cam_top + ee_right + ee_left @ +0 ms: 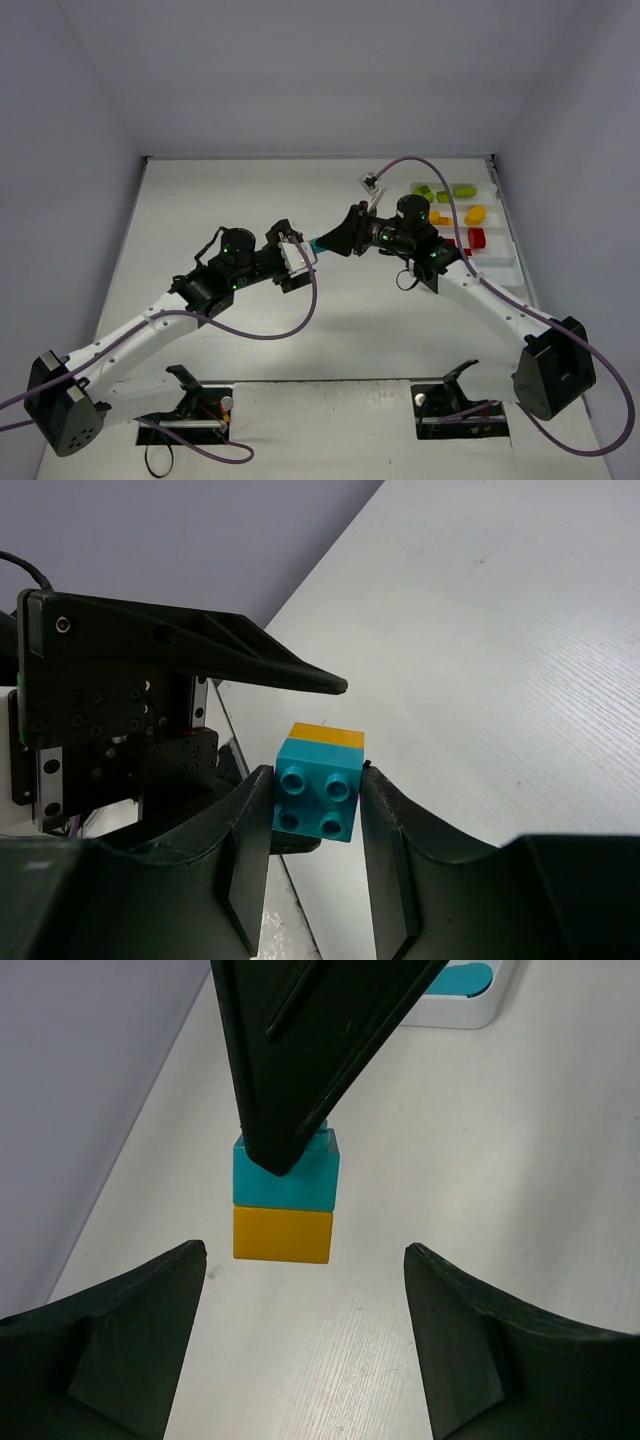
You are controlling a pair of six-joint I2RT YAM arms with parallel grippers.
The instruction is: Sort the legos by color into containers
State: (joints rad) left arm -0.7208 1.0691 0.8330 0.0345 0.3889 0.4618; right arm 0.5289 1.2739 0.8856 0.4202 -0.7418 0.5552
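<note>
Your right end effector (317, 785) grips the cyan brick (318, 792), with a yellow brick (326, 735) stuck to it, over the desk (500, 630). Your left end effector (305, 1255) faces it, spread wide.

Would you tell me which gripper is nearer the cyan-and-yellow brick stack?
Right. The right gripper is shut on the stack; the left gripper faces it, open, not touching.

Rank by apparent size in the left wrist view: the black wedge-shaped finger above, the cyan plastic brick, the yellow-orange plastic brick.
Largest: black wedge-shaped finger.
Then: cyan plastic brick and yellow-orange plastic brick, which look alike, so not ranked.
</note>
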